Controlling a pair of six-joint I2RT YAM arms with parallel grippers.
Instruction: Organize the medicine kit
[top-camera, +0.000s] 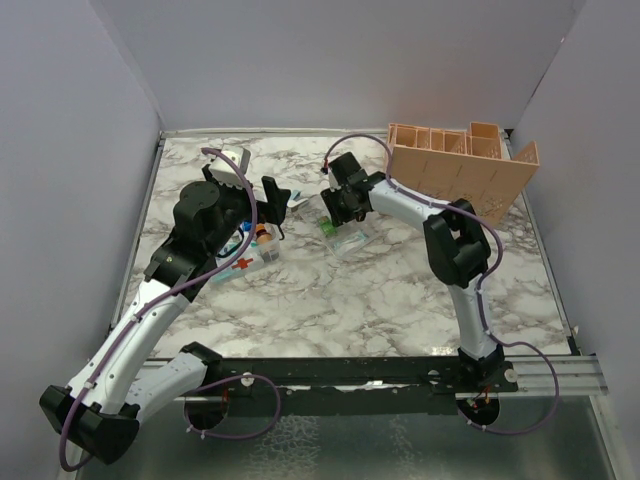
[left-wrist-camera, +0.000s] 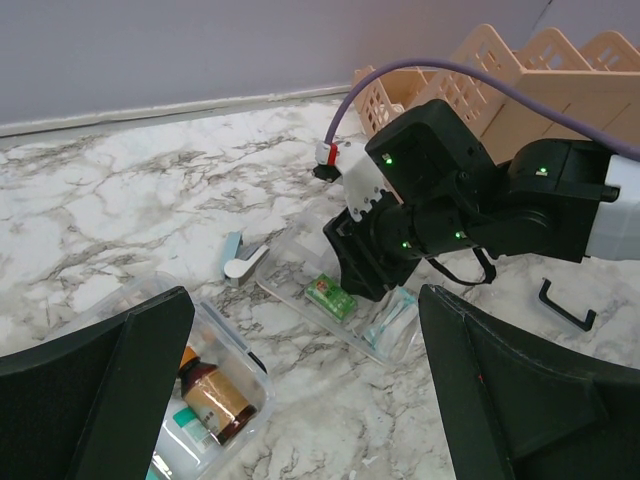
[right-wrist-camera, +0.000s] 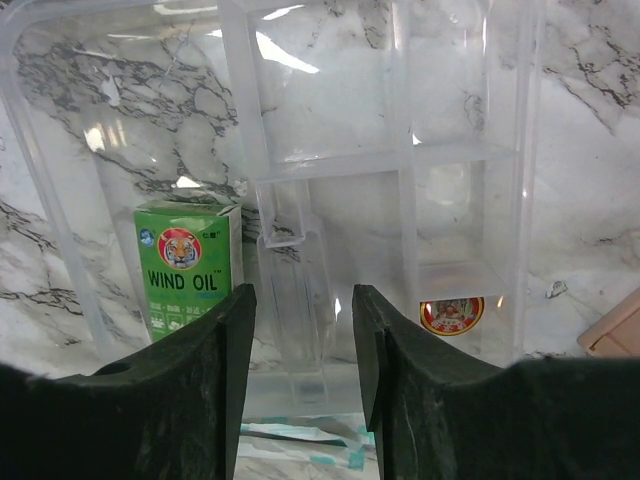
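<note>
The medicine kit (top-camera: 243, 258), a clear box with a red cross mark, lies under my left arm; the left wrist view shows a brown bottle (left-wrist-camera: 212, 398) inside it. My left gripper (left-wrist-camera: 305, 325) hangs wide open above the table, between the kit and a clear divided tray (left-wrist-camera: 300, 300). That tray (right-wrist-camera: 330, 160) holds a green Wind Oil box (right-wrist-camera: 190, 270) and a small round tin (right-wrist-camera: 452, 315). My right gripper (right-wrist-camera: 303, 310) is low over the tray, its jaws open either side of the clear centre post (right-wrist-camera: 292, 270) without touching it.
A peach slotted organizer (top-camera: 460, 165) stands at the back right. A black handle (left-wrist-camera: 566, 306) lies loose on the marble to the right of the tray. A white and blue item (left-wrist-camera: 243, 262) lies behind the tray, and a sealed packet (left-wrist-camera: 392, 318) sits at the tray's near end.
</note>
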